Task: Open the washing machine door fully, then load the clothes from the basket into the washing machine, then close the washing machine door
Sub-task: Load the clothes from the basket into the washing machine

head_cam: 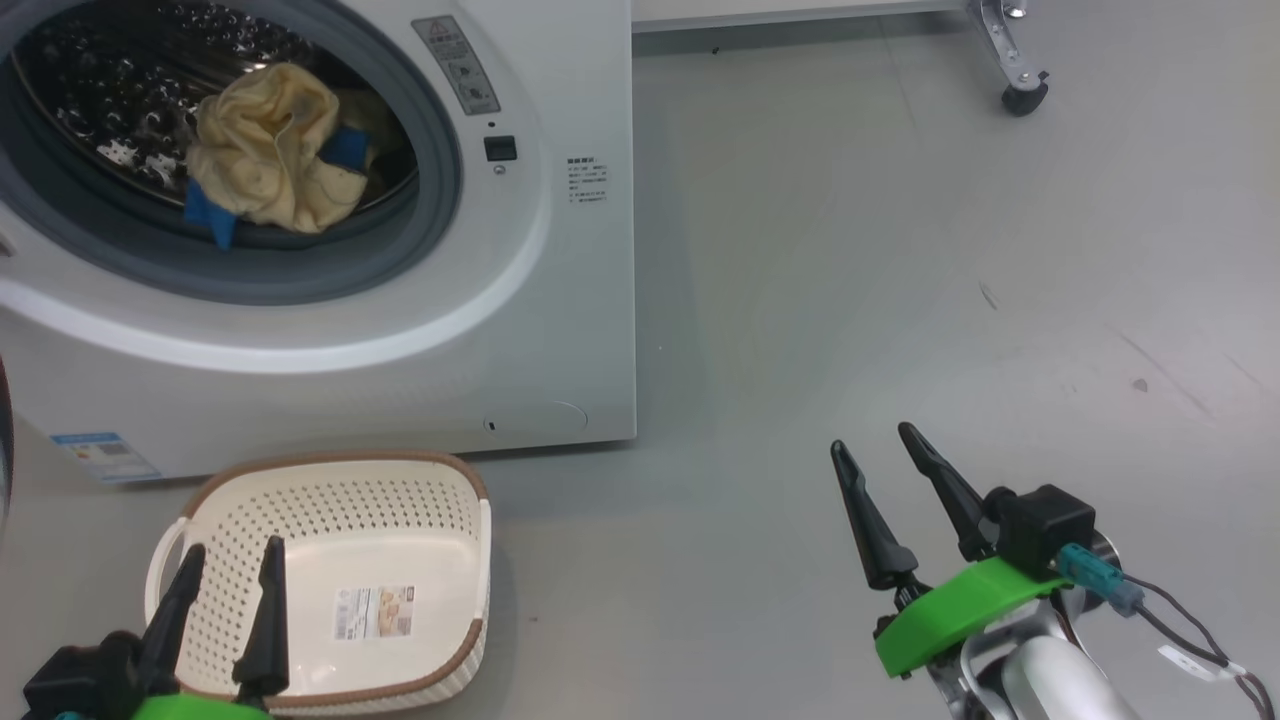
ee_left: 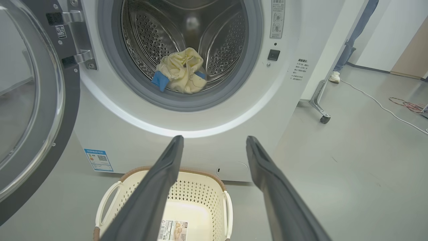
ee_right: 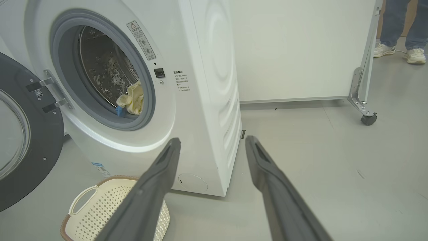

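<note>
washing machine stands on grey floor, its port uncovered. washing machine door is swung wide off the machine's left side on its hinge, black frame and glass bowl facing out. clothes lie bunched inside the machine, at the front lip of the steel drum against the grey gasket; cream-yellow cloth with blue patches at the lower edge. basket sits on the floor just in front of the machine, below the port and toward its left corner, near the small blue label; a paper label shows on the basket's bare bottom. left gripper hangs over the basket's near-left part, in front of the machine, fingers spread apart, nothing between them. right gripper is off past the machine's right front corner, over bare floor, fingers likewise parted and holding nothing. behind the machine to its right, a white panel on a caster; a person's shoes beyond that.
</note>
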